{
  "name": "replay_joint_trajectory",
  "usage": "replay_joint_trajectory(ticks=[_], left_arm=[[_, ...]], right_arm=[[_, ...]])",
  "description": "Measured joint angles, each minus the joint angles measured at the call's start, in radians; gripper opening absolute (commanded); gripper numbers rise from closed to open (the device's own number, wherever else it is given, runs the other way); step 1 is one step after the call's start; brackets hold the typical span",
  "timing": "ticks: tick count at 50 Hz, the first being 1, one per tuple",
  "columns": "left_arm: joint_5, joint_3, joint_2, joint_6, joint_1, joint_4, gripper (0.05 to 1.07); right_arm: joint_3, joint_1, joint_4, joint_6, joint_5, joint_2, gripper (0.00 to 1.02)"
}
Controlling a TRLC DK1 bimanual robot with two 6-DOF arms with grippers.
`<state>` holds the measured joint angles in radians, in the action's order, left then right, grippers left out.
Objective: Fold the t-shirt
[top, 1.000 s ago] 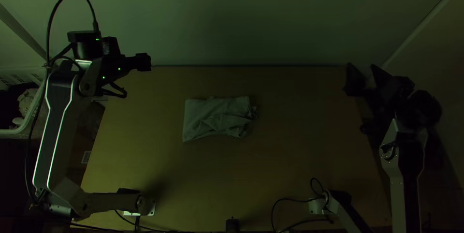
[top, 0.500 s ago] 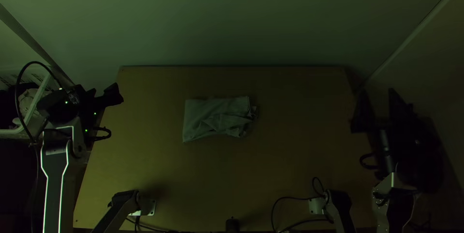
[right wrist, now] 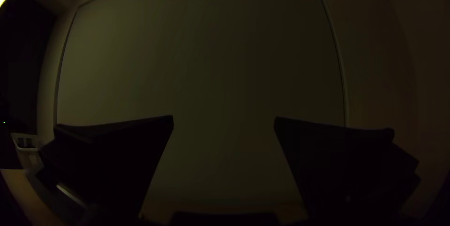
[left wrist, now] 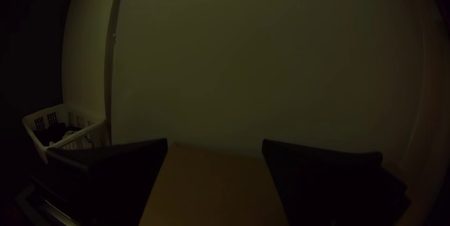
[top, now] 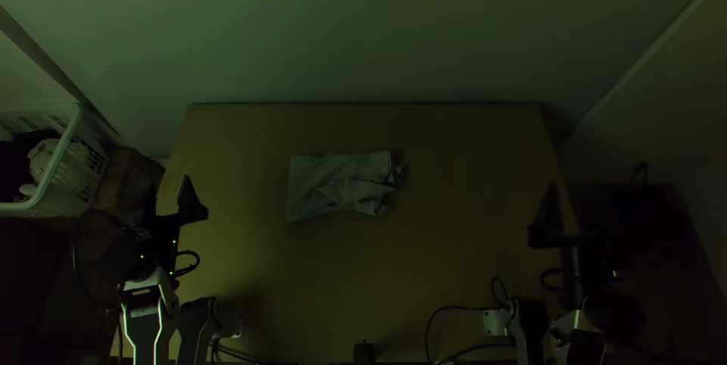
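Note:
In the top view my left gripper [top: 168, 189] is over the table's left edge, its fingers apart and pointing up the picture. The left wrist view has my left gripper [left wrist: 214, 140] open with nothing between its fingers. At the table's right edge stands my right gripper [top: 579, 192]; seen from its own wrist, my right gripper [right wrist: 224, 117] is wide open and empty. The t-shirt [top: 326, 183] lies left of the table's middle, folded into a compact, roughly rectangular bundle, flat at its left part and wrinkled at its right end. Neither gripper touches it.
The wooden table [top: 454, 259] has a pale wall [top: 363, 32] behind it. Left of the table stands a white basket [top: 76, 149] with cloth inside. A small black object [top: 364, 353] is at the near edge, and black cables [top: 454, 308] loop near the right arm's base.
Both arms have drawn back toward their bases, down the picture. The left gripper has swung from above the table's far left corner to its left edge. The t-shirt has not moved.

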<state>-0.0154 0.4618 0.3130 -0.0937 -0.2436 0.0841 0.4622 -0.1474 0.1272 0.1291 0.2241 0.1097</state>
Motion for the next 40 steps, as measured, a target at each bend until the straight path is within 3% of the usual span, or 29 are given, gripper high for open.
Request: replay_joint_trajectory(ticks=[6, 23, 40], left_arm=[[0.000, -0.129, -0.080, 0.019, 0.001, -0.013, 1.02], [0.000, -0.397, -0.300, 0.092, 0.040, -0.065, 1.02], [0.000, -0.410, -0.309, 0.090, 0.039, -0.094, 1.02]], right_arm=[[-0.128, -0.005, -0.006, 0.000, 0.000, -0.097, 0.99], [-0.365, -0.026, 0.027, 0.000, 0.000, -0.105, 0.99], [-0.442, -0.038, -0.080, -0.003, -0.016, -0.105, 0.99]])
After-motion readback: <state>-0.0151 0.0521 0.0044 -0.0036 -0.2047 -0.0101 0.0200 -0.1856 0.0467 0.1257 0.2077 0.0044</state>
